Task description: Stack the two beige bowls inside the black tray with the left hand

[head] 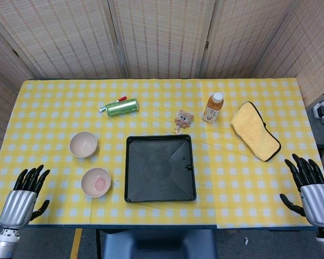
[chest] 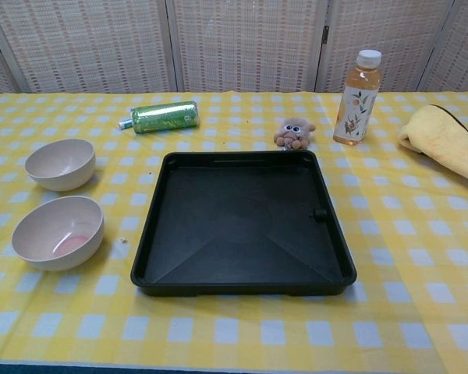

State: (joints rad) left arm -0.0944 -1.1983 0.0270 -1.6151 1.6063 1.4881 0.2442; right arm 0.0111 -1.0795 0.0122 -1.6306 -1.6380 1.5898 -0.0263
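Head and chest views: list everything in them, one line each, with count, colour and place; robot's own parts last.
round beige bowls: 2, beige, left of the tray; far one empty, near one with a pink patch inside
square black plastic tray: 1, black, table centre, empty
green can lying on its side: 1, green, behind the tray to the left
small brown plush toy: 1, brown, at the tray's far edge
orange drink bottle with white cap: 1, upright, right of the toy
yellow cloth with dark trim: 1, far right
yellow-checked tablecloth: 1, covers the table
left hand: 1, black and silver, near left corner, holding nothing
right hand: 1, near right corner, holding nothing
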